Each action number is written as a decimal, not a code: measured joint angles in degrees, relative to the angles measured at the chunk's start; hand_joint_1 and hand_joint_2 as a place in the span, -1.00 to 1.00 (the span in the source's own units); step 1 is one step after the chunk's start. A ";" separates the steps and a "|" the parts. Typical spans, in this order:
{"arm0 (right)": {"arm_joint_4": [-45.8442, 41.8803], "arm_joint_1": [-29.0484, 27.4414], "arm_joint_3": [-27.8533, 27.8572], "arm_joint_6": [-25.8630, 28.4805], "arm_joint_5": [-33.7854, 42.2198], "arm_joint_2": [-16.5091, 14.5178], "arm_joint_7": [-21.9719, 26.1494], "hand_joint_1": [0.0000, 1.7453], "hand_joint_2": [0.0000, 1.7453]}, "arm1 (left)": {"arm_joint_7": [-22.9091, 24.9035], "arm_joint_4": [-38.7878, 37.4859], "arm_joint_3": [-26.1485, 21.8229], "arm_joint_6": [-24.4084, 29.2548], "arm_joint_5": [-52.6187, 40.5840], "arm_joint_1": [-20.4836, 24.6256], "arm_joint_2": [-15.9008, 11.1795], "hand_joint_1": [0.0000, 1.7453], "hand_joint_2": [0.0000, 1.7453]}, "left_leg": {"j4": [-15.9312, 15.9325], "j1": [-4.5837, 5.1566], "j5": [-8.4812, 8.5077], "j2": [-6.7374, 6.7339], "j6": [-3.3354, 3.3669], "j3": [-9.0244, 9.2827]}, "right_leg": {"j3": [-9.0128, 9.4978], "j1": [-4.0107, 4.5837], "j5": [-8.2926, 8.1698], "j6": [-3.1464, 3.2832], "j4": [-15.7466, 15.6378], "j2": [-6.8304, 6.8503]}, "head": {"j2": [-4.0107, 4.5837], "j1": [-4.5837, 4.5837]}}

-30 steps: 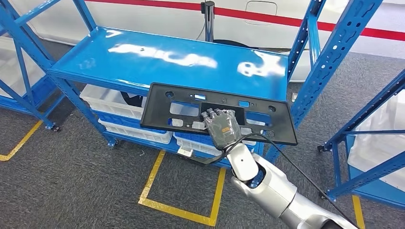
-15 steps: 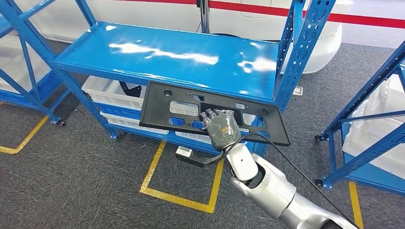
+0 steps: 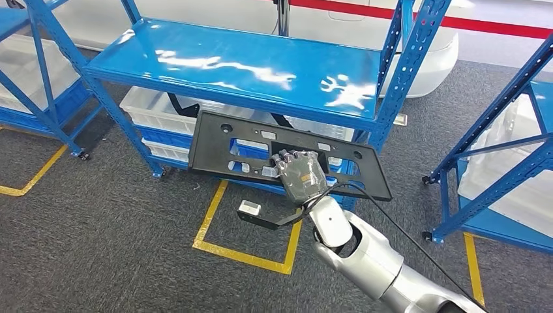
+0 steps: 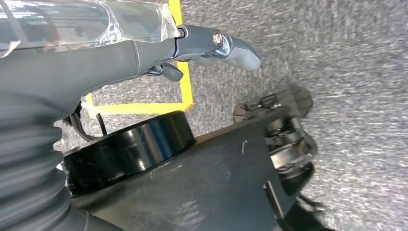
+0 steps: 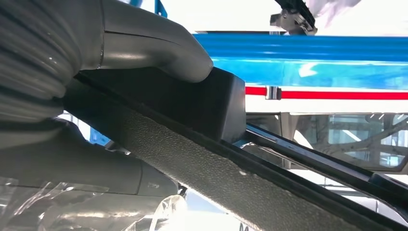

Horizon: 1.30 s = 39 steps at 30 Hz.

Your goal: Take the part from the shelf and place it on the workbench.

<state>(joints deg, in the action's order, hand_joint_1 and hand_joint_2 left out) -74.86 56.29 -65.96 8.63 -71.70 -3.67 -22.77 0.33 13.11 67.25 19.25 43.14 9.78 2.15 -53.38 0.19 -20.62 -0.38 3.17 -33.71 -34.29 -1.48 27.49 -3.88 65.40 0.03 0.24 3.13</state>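
Note:
The part [image 3: 209, 153] is a long, flat black plastic plate with several cut-outs. My right hand [image 3: 301, 175] grips it at the middle of its near edge and holds it level in the air, in front of and below the blue shelf board [image 3: 248, 65]. In the right wrist view the grey thumb [image 5: 144, 43] presses on top of the part's smooth raised black block [image 5: 202, 159]. My left hand [image 4: 144, 53] hangs over the grey carpet with its thumb stretched out and nothing in it.
White bins [image 3: 147, 107] stand on the rack's lower level. More blue racks stand at the right [image 3: 502, 130] and the left [image 3: 39, 78]. Yellow tape [image 3: 241, 254] marks a square on the carpet below the part. A white body with a red stripe [image 3: 430, 59] lies behind.
The whole view has shifted. The part, still in my right hand, overlapped the shelf board's front edge before and now hangs below and in front of it.

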 joint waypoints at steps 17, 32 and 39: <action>-0.02 0.70 0.08 -0.05 -0.78 -0.21 -1.08 1.00 1.00 | -0.14 0.00 0.07 0.20 -1.53 0.52 0.01 -1.00 1.00 | -5.29 0.22 -5.27 -1.86 -1.78 4.08 | -1.96 0.60 -5.72 2.88 -9.45 2.01 | 0.00 0.06; -0.14 -0.12 0.04 -0.06 -0.89 0.39 -1.14 1.00 1.00 | -0.12 0.00 0.31 0.15 -1.69 0.48 0.52 -1.00 1.00 | -0.38 0.58 -2.92 3.33 0.24 3.28 | 0.98 -0.02 -2.71 0.87 -7.14 -2.53 | 0.00 0.02; -0.46 0.03 0.08 -0.12 -0.94 0.39 -1.32 1.00 1.00 | 0.18 0.01 0.43 0.01 -2.10 0.50 0.69 -1.00 1.00 | -7.50 0.05 -6.03 2.54 -2.14 -1.79 | 1.74 -0.28 -3.01 2.40 -10.10 -0.69 | 0.00 0.05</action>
<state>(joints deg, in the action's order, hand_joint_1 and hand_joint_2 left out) -75.32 56.32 -65.88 8.51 -72.64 -3.27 -24.10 0.51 13.12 67.68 19.26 41.04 10.28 2.85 -60.88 0.24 -26.65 2.15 1.03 -35.49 -32.56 -1.76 24.48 -1.48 55.30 -0.66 0.24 3.19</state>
